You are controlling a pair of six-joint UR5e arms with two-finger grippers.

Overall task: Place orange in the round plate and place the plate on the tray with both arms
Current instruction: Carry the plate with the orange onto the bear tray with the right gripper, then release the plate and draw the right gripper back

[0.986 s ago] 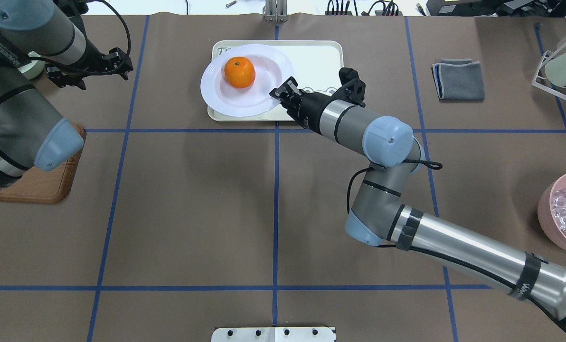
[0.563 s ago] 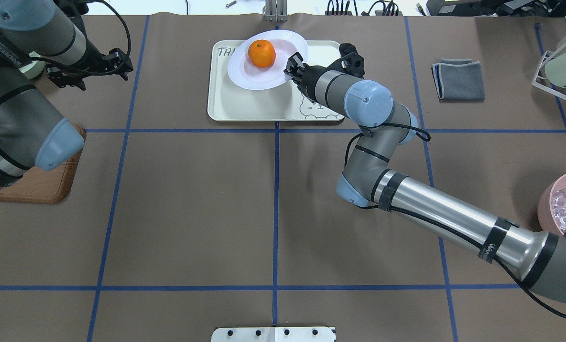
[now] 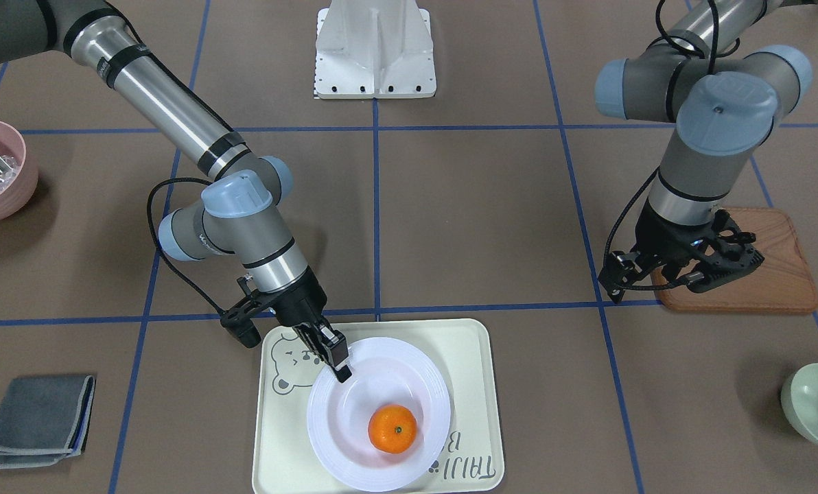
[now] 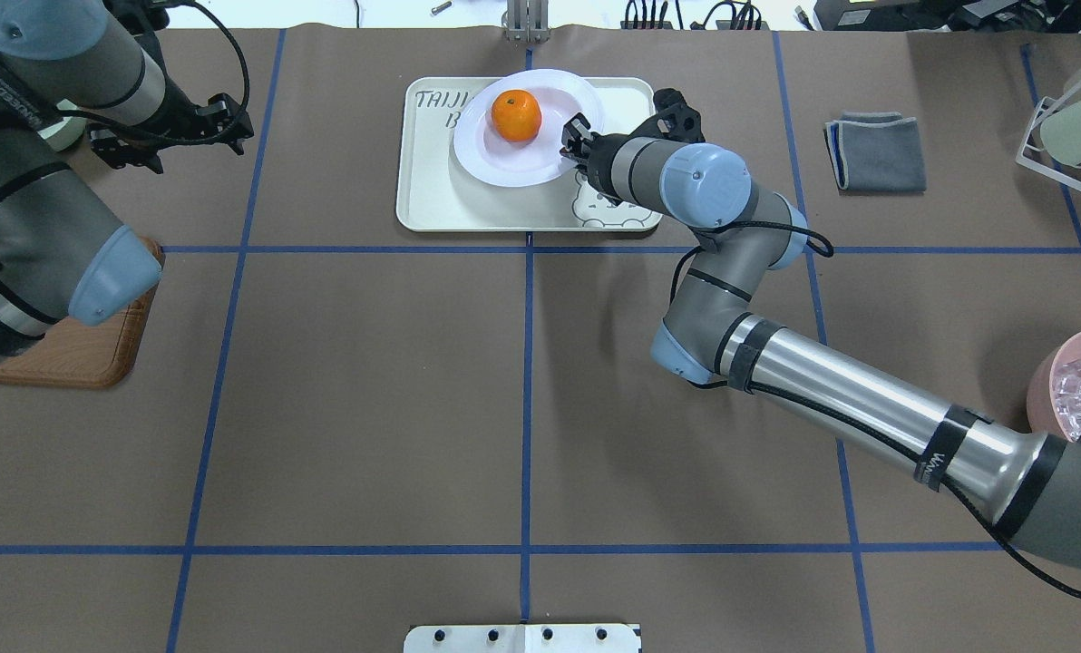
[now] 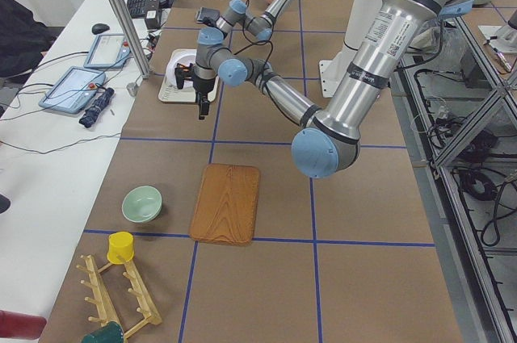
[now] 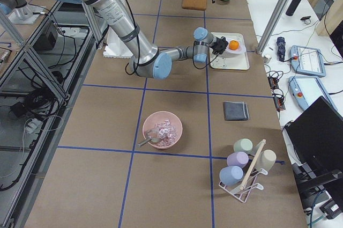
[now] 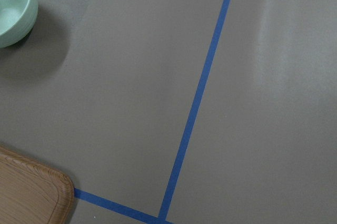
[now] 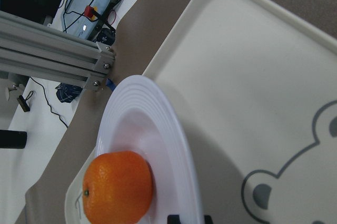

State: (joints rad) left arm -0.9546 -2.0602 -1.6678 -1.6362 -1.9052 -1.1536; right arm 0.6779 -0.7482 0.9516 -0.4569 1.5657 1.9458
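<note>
The orange [image 4: 516,116] lies in the white round plate [image 4: 504,163], which is over the far half of the cream tray [image 4: 441,199]. My right gripper [image 4: 574,136] is shut on the plate's rim on its right side. In the front view the same gripper [image 3: 340,367] pinches the plate [image 3: 354,412] with the orange [image 3: 392,429] inside. In the right wrist view the plate [image 8: 174,134] throws a shadow on the tray [image 8: 253,92], so that edge is raised. My left gripper [image 4: 155,136] hangs open over bare table, far left of the tray.
A brown wooden board [image 4: 69,345] lies under my left arm, with a pale green bowl [image 3: 817,405] beyond it. A folded grey cloth [image 4: 876,150] lies right of the tray. At the right edge are a pink bowl [image 4: 1076,399] and a cup rack [image 6: 244,166].
My right gripper has carried the plate with the orange from the tray's left edge toward its far middle, and it now looks lower. The left arm has not moved.
</note>
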